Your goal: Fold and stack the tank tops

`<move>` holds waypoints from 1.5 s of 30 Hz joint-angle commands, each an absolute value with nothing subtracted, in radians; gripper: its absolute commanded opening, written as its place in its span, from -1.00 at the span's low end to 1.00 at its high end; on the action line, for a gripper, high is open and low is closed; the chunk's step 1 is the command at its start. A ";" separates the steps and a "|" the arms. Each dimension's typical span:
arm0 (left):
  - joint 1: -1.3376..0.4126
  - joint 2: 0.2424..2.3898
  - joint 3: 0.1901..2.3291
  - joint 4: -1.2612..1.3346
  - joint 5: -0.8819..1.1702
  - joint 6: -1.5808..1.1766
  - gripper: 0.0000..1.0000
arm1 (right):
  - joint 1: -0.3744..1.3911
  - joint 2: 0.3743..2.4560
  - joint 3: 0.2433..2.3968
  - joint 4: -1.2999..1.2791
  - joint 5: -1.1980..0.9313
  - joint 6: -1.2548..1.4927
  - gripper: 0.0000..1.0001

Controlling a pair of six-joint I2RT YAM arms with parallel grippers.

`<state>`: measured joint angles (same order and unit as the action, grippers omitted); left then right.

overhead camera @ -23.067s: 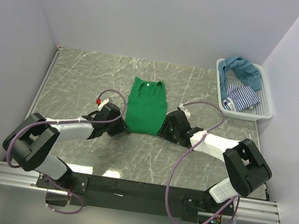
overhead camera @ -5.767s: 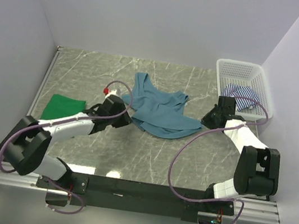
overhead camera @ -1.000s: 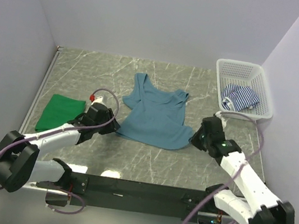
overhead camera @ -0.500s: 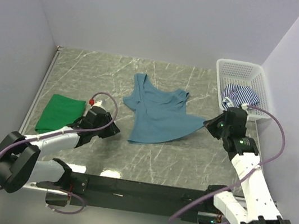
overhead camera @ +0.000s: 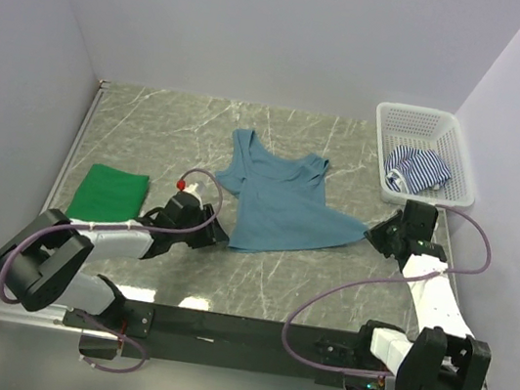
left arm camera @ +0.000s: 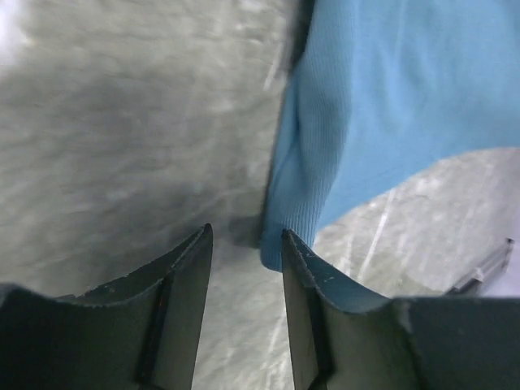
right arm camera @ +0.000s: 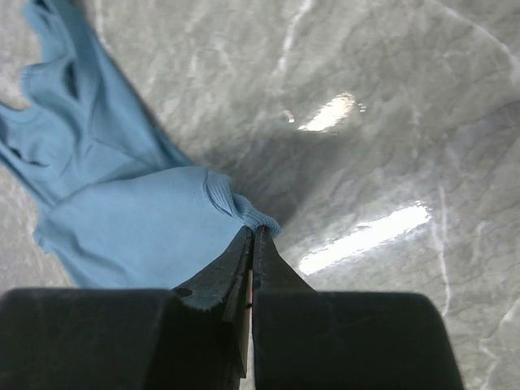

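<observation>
pinching corner of teal top (overhead camera: pixel 283 204), right pincer (right arm camera: pixel 252 234), left pincer (left arm camera: pixel 245 237) spread, perhaps touching hem

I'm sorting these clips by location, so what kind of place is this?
Probably a robot test cell, not a home: plain walls box in a marble-patterned table, a left arm and right arm bolted at its near edge, a teal tank top between them.

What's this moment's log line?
left claw: open at teal tank top corner; right claw: shut on other corner; green tank top: folded; striped tank top: in mesh basket
</observation>
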<state>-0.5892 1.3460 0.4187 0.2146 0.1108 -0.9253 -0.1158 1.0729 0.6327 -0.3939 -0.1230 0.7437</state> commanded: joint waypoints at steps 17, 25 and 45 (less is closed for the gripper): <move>-0.649 1.462 0.416 0.423 0.181 -1.012 -0.10 | -0.190 1.126 0.568 -0.267 -0.170 0.677 -1.00; -0.675 1.552 0.446 0.437 0.172 -1.011 -0.19 | -0.192 1.127 0.557 -0.259 -0.175 0.669 -1.00; -0.559 1.022 0.650 -0.211 -0.123 -0.879 -0.99 | -0.265 0.996 0.688 -0.383 -0.320 0.664 -1.00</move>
<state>-0.6365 1.1942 0.5453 -0.0086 -0.0132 -0.9485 -0.2245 1.0626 0.6018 -0.3557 -0.2459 0.6682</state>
